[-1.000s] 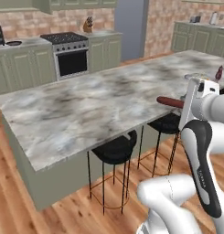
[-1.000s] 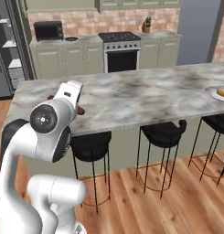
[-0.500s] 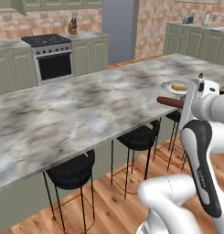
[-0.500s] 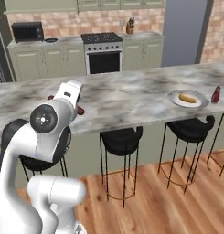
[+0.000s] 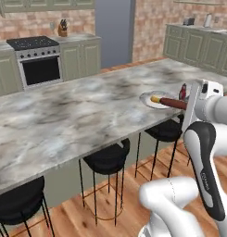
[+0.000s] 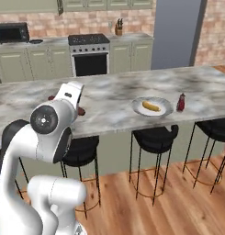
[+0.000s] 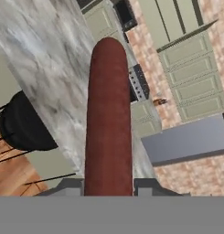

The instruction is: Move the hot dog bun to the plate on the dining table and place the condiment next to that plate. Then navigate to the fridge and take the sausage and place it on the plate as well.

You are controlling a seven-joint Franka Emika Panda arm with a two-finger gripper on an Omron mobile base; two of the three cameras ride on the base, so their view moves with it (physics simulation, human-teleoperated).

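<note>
Marble spreads across the dining table (image 5: pixel 78 111) in the left base view, where the gripper (image 5: pixel 191 105) grips the sausage (image 5: pixel 174 103) just before the plate (image 5: pixel 149 98). From the right base, the hot dog bun (image 6: pixel 151 106) lies on the plate, the condiment (image 6: pixel 181 102) just beside it. Along the hand, the sausage juts forward over the marble.

— Looks how, this arm (image 5: pixel 205 152)?

— Glossy white shell, rounded and thick. Dark grey, nearly black, long oval panel on one link, with small pale lettering, too small to read.

— And from the other side?

— Same white body (image 6: pixel 38 156). Has a round dark grey cap at the joint (image 6: pixel 43 119), with a small pale mark in the centre. Black curved section behind it. Flat white block for the hand (image 5: pixel 201 99), with a few small dark dots.

— Cables or screws?

— Cannot tell.
</note>
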